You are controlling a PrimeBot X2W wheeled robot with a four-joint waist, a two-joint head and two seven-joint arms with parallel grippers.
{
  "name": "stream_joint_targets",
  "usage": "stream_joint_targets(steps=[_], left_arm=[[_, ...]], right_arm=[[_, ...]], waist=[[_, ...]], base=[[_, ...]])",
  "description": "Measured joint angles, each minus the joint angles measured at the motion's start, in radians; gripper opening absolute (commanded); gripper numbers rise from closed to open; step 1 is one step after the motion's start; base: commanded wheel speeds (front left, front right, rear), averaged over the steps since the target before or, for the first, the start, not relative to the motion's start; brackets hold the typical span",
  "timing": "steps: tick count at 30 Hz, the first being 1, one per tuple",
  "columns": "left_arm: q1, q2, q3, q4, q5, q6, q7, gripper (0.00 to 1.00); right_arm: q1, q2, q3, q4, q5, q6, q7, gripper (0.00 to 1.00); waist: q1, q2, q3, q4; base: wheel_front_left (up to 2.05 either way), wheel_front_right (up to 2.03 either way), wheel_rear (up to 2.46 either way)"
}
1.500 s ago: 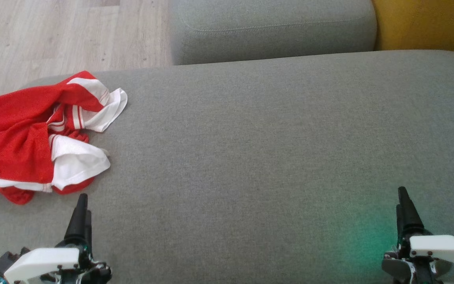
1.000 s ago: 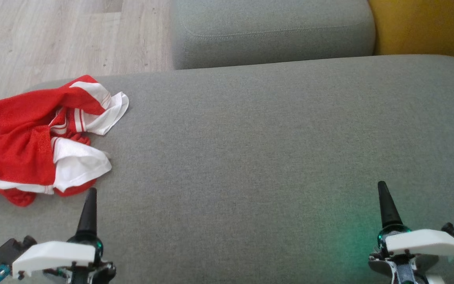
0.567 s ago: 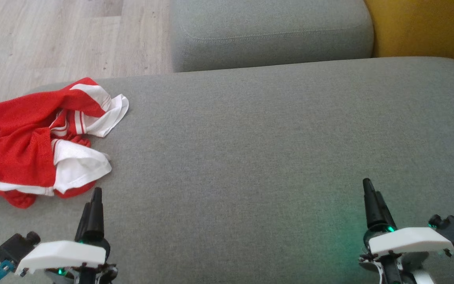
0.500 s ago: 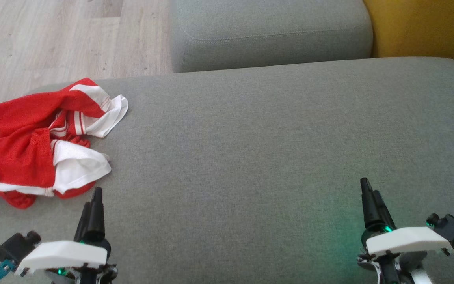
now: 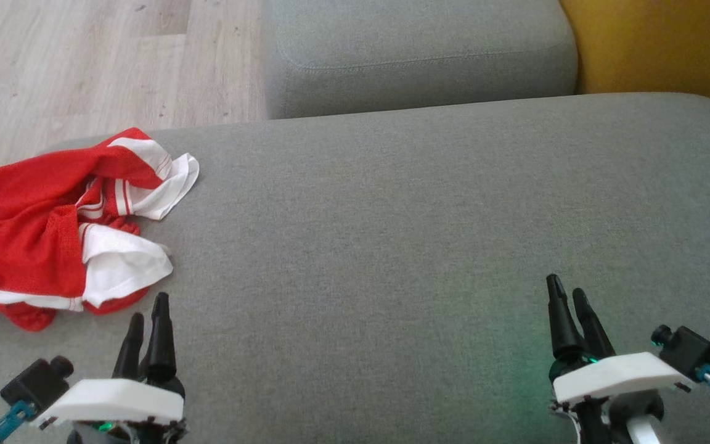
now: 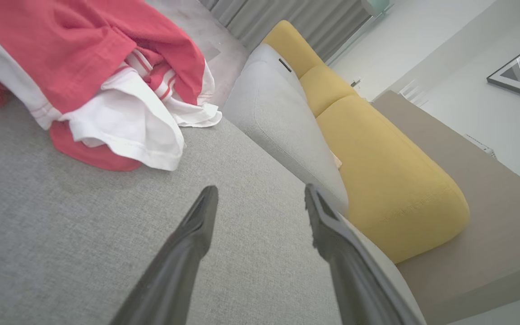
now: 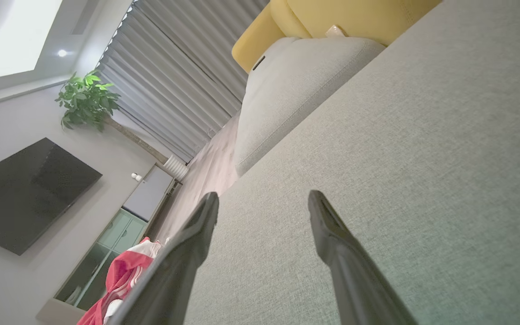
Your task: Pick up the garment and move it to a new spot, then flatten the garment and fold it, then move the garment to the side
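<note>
A crumpled red and white garment lies in a heap at the left end of the grey cushion, partly over its edge. In the left wrist view the garment fills the upper left. My left gripper is open and empty, a short way in front of the garment, not touching it. At the lower right my right gripper is open and empty above bare cushion. The right wrist view catches the garment far off at the lower left.
A second grey cushion lies behind the work surface, with a yellow sofa at the upper right. Wooden floor lies beyond the cushion's left end. A television and a potted plant stand against the far wall.
Both grippers have crept forward and inward and turned, so both fingers of each now show apart. The head camera has tilted slightly. The garment has not moved.
</note>
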Motion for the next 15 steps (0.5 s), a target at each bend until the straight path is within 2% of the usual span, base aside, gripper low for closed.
stream_joint_targets(steps=[15], left_arm=[[0.016, 0.001, -0.012, -0.052, 0.208, 0.008, -0.042, 1.00]], right_arm=[[0.000, 0.000, 0.055, -0.023, -0.184, 0.000, -0.042, 1.00]], waist=[[0.0000, 0.0000, -0.009, -0.006]], base=[[0.00, 0.00, 0.00]])
